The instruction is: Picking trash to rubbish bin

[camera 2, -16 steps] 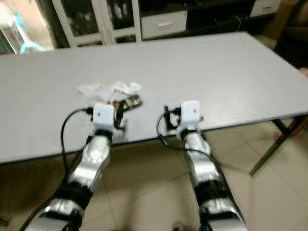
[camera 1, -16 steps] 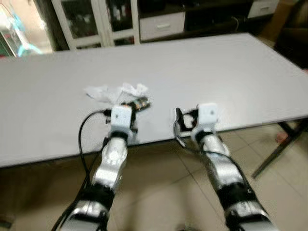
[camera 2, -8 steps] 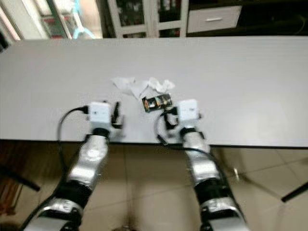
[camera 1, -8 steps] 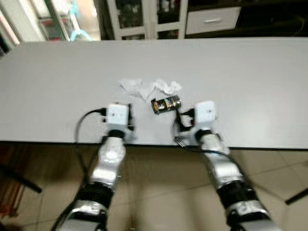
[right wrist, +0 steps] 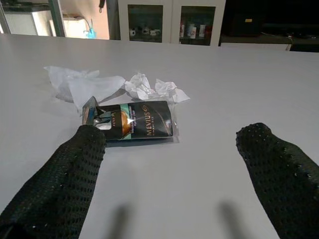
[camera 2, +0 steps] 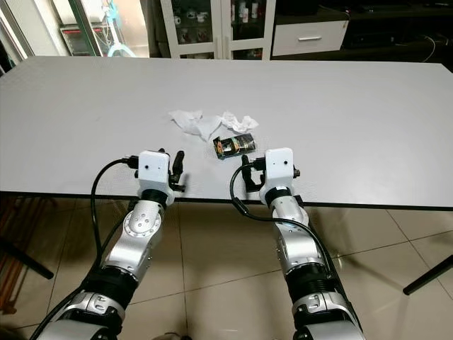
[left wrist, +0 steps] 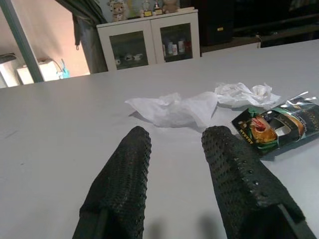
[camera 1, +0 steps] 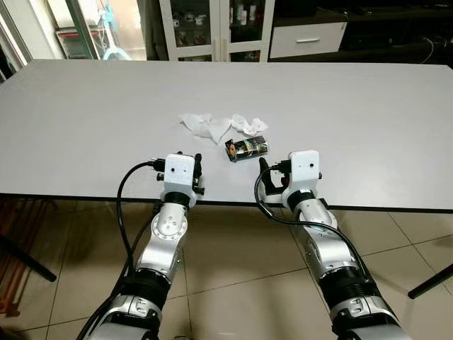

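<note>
Just ahead of my right tool [right wrist: 169,169], whose fingers are spread wide, lies a dark cigarette pack [right wrist: 134,123] flat on the grey tabletop [camera 1: 368,113]. Beyond it sit two crumpled white tissues [camera 1: 212,126]. My left tool [left wrist: 174,164], fingers parted and holding nothing, points at them. Glass-door cabinets [camera 1: 212,28] stand past the far edge; their contents are too small to tell.

A dark, glossy, flattened cigarette pack in clear wrapping [camera 1: 246,148] lies flat on the pale grey surface [camera 1: 368,106] near its front edge. Just behind it sit a small crumpled white paper wad [camera 1: 248,125] and a larger, looser crumpled white tissue [camera 1: 203,125], side by side.
</note>
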Controlling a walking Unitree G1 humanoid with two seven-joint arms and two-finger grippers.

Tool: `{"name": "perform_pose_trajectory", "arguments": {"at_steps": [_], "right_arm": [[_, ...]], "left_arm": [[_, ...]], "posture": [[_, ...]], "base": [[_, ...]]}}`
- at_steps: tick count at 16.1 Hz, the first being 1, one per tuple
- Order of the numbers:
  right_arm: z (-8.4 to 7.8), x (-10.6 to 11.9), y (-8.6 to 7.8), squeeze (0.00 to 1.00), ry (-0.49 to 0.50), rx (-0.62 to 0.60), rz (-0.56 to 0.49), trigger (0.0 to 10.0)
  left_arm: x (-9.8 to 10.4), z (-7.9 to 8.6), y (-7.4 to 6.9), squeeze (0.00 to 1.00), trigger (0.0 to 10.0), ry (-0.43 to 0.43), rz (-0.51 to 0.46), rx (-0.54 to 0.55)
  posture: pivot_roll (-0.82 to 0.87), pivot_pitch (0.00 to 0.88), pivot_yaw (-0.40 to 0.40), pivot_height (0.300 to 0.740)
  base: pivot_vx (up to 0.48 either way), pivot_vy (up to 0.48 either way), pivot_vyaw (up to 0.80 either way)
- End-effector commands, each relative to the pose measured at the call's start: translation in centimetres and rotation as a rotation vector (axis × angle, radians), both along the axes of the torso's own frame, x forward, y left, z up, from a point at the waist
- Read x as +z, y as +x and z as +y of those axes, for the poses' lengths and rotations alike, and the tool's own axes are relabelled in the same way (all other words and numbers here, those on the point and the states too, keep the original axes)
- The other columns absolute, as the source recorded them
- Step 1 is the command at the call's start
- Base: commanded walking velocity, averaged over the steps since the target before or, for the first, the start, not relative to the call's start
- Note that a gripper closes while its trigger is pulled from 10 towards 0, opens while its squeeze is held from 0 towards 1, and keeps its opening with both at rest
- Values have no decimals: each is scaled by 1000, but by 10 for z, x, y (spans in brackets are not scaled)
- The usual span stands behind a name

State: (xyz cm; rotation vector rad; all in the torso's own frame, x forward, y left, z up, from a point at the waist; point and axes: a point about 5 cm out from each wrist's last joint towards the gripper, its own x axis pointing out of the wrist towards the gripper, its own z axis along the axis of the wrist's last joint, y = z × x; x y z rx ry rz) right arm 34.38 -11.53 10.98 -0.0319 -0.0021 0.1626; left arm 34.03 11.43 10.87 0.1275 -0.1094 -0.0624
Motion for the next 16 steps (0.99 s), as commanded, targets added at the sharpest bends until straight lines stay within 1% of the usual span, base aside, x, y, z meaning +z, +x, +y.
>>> {"name": "perform_pose_trajectory", "arguments": {"at_steps": [1,13,16], "right_arm": [[0,0,1,0,4,-2,10,10000],[1,-1,1,0,6,-3,12,10000],[1,-1,1,0,7,-1,12,10000]], "left_arm": [[0,0,0,0,10000,-2,9,-2],[2,2,1,0,10000,4,-3,10],[2,2,1,0,10000,2,-5,11]], "posture": [[-57,72,39,740],[-56,72,41,740],[-58,70,43,740]], "base": [[386,0,0],[407,0,0],[340,0,0]]}}
